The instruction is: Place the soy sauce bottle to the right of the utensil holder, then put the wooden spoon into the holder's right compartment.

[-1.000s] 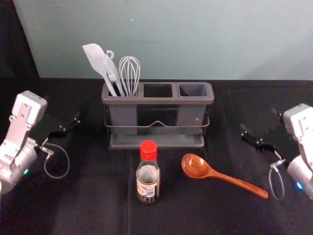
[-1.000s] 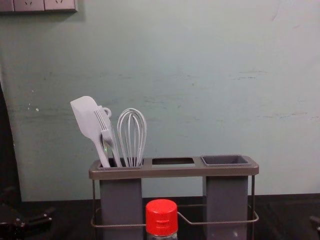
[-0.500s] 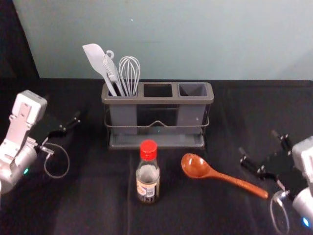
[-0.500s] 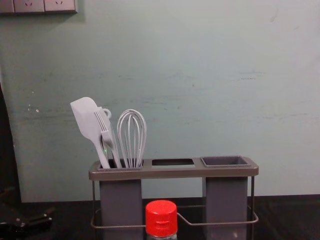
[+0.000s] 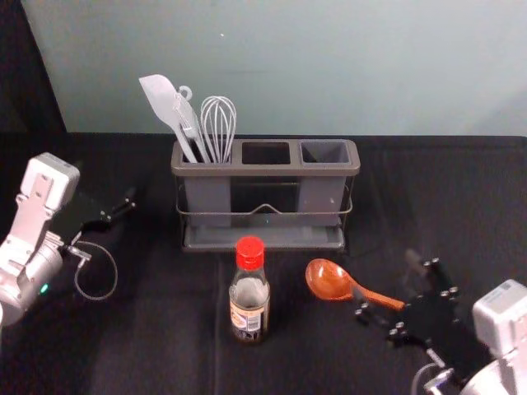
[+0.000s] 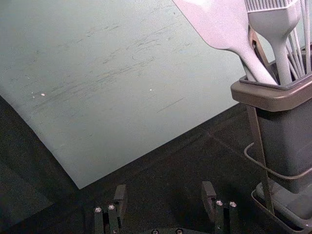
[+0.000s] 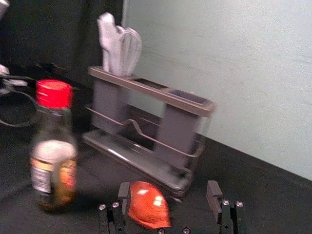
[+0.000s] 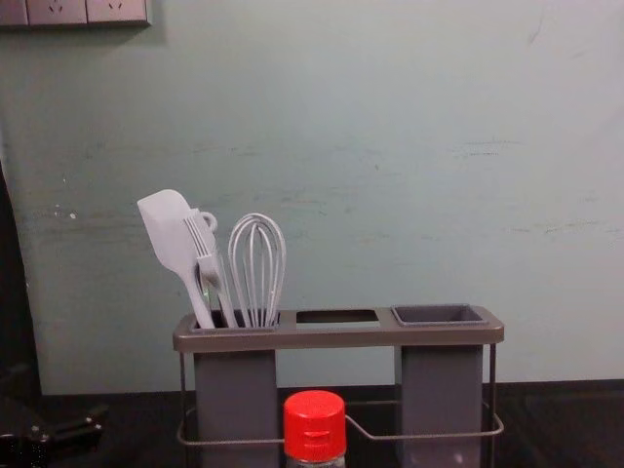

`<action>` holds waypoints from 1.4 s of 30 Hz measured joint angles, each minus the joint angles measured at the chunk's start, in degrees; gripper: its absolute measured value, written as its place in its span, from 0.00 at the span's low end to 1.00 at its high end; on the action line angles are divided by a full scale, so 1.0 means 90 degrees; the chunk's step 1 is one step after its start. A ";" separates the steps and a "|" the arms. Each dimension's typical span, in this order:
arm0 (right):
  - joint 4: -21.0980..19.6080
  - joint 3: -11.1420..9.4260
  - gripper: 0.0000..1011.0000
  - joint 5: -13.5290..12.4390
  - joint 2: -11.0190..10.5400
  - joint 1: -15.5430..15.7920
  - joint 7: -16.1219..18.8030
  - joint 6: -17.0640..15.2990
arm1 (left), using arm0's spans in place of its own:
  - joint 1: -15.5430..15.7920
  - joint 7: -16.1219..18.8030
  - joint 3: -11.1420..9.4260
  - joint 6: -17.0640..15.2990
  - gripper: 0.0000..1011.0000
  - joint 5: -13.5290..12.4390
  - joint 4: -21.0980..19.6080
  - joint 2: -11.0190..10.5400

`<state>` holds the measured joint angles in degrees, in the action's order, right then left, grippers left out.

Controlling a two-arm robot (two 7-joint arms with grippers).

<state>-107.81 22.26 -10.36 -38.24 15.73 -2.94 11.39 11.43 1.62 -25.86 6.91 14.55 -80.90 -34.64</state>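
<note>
Right gripper over wooden spoon handle, fingers wide apart, nothing held. Soy sauce bottle upright on worktop, in front of utensil holder, left of spoon. Left gripper parked left of holder, fingers spread, empty.

Head high, angled down; chest low, level; wrists oblique, left closest; all share utensil holder.

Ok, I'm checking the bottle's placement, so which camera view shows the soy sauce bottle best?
The head view: the soy sauce bottle is visible there from cap to base, uncovered, in front of the utensil holder. The right wrist view shows it larger, with its label; the chest view shows its red cap near the bottom edge.
</note>
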 joint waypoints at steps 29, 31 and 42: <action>0.0399 0.0855 0.99 -0.0076 0.1421 -0.1001 0.1452 -0.0170 | 0.0000 0.0000 0.0000 0.0000 0.99 0.0000 0.0000 0.0000; 0.0514 0.0847 0.99 -0.0140 0.1520 -0.1164 0.1573 -0.0258 | 0.0000 0.0000 0.0000 0.0000 0.99 0.0000 0.0000 0.0000; 0.0825 0.0821 0.99 -0.0204 0.1879 -0.1592 0.1934 -0.0512 | 0.0000 0.0000 0.0000 0.0000 0.99 0.0000 0.0000 0.0000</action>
<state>-100.38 29.66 -12.20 -21.33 1.40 14.47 6.78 11.43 1.62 -25.86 6.91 14.55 -80.90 -34.64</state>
